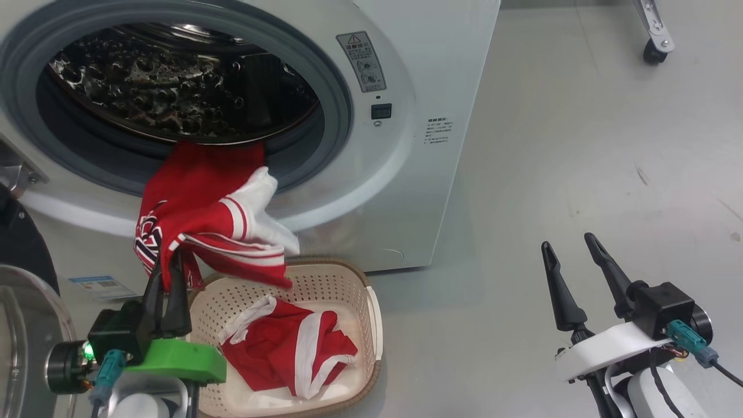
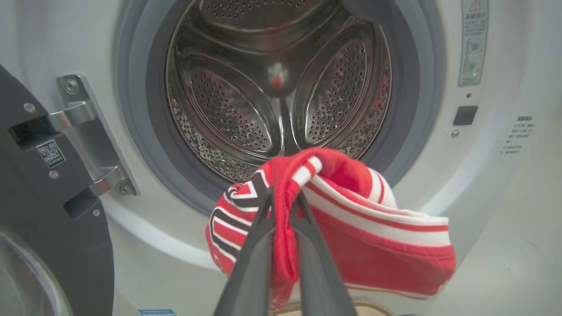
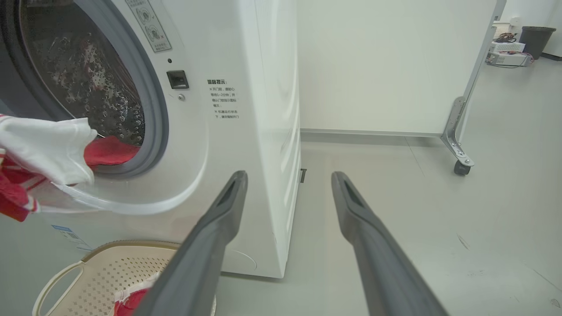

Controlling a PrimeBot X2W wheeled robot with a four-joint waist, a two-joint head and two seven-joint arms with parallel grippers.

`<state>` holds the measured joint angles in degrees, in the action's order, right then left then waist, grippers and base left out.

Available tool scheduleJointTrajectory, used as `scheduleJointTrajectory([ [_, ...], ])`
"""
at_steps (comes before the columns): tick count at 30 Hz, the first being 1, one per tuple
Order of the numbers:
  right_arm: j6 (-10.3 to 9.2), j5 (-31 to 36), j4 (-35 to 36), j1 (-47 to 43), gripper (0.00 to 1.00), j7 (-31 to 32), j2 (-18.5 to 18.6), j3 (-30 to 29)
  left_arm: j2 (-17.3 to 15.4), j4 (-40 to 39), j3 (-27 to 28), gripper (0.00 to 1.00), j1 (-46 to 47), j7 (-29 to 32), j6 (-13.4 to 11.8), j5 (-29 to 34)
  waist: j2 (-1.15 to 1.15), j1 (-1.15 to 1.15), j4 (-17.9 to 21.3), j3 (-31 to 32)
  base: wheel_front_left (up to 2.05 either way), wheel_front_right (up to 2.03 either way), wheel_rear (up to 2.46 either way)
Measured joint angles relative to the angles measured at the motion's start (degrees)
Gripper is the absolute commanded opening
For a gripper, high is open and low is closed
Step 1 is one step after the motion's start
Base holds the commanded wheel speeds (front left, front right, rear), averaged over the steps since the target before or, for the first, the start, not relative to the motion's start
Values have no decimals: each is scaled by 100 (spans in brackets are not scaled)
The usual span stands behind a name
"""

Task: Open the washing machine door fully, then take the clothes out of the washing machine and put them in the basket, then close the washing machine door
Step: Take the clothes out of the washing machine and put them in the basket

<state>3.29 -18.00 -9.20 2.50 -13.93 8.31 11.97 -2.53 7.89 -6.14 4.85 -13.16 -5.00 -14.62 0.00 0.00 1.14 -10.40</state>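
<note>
Clothes (image 1: 197, 197): you have one lettered red garment (image 2: 373, 245) draped from the washing machine (image 1: 441, 75) mouth above the basket (image 1: 374, 325), pinched in the closed fingers of your left gripper (image 1: 167, 261). Another red piece (image 1: 290, 348) lies in the basket. Your right gripper (image 1: 567, 240) stands open, empty, well apart.

**Grey floor, wheeled white partition**

A smooth grey floor (image 1: 580, 145) bears a few dark scuffs (image 1: 640, 174). On it stands a white partition (image 3: 386, 66), its lower corner carried by a slanted metal bracket (image 3: 456, 127) that ends in a small black caster (image 3: 461, 168) (a like bracket and wheel show at the top right of the head view). Past the partition's edge, well back, a dark bin (image 3: 536, 41) stands just beside pale boxes (image 3: 505, 52) with tangled cables (image 3: 507, 37) on top.
</note>
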Motion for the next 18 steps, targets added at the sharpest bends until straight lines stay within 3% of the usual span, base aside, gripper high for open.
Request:
scheduleJointTrajectory([
  [18, -42, 0, 416, -73, 100, 132, -34, 123, -2, 176, -504, 0, -521, 488, 26, -219, 0, 0, 66, -133, 0, 0, 0],
])
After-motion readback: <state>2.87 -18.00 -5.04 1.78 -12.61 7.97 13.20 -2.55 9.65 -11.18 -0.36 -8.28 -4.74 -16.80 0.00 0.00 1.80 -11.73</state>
